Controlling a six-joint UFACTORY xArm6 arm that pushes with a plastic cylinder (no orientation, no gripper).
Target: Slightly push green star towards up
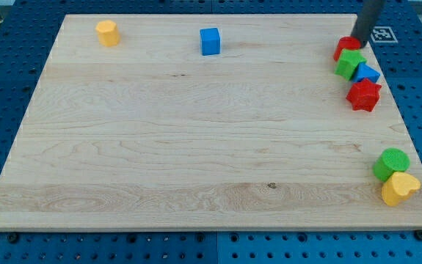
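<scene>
The green star (pixel 350 64) lies near the board's right edge in the upper part of the view, in a tight cluster. A red block (pixel 345 48) touches it from above, a small blue block (pixel 368 73) sits at its right and a red star (pixel 364 95) lies just below. My tip (pixel 358 44) comes down from the view's top right. It rests at the right side of the red block, just above the green star.
A yellow block (pixel 107 33) sits at the top left and a blue cube (pixel 210 41) at the top middle. A green cylinder (pixel 391 163) and a yellow heart (pixel 399 188) sit together at the bottom right. The wooden board's right edge (pixel 405 125) runs close to the cluster.
</scene>
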